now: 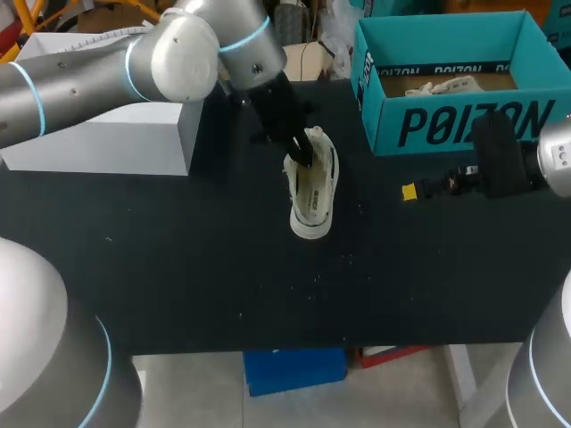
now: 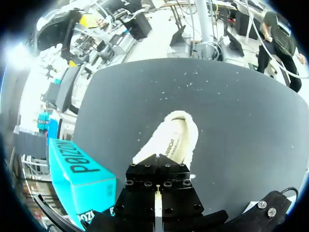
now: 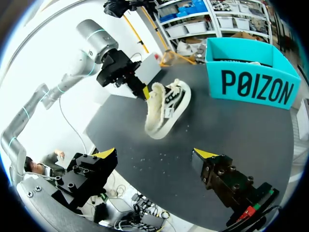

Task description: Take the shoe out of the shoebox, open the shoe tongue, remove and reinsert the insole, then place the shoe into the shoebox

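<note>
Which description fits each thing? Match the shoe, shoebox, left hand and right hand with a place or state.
Things:
1 shoe
2 shoebox
3 left hand
4 right hand

Descriptions:
A open, holding nothing
B teal, open-topped, at the table's far right
C at the shoe's tongue
D white, resting, mid-table

Pairs: 1-D, 2-B, 3-C, 4-A

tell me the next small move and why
Probably keep working the tongue of the shoe open with the left gripper: that gripper is already at the tongue and the shoe rests on the table, while the right hangs open, apart from it.
</note>
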